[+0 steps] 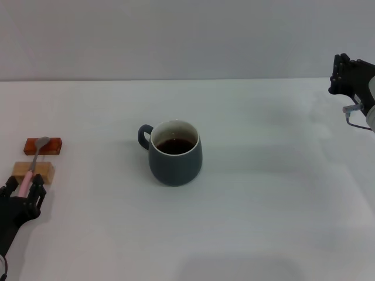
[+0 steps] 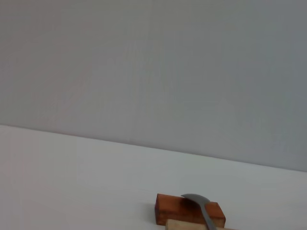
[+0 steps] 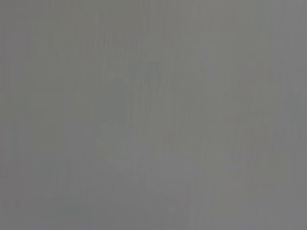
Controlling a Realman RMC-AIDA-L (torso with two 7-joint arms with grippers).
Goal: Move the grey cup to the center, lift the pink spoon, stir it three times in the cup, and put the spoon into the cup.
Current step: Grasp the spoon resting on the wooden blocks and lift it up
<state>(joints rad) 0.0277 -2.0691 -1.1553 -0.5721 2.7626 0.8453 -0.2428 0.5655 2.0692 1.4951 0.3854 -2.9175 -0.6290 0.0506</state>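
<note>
We see the grey cup [image 1: 175, 153] upright near the middle of the white table [image 1: 263, 193], handle toward the robot's left, dark liquid inside. Well to its left the pink spoon [image 1: 32, 164] lies across a red-brown block [image 1: 43, 146] and a tan wooden block [image 1: 34, 171]. The left gripper [image 1: 23, 188] has its jaws on either side of the handle's end; they do not grip yet. The right gripper [image 1: 345, 73] hangs at the far right, jaws nearly shut.

Left tool [image 1: 23, 190] low at near-left, right tool [image 1: 345, 73] raised far-right.
</note>
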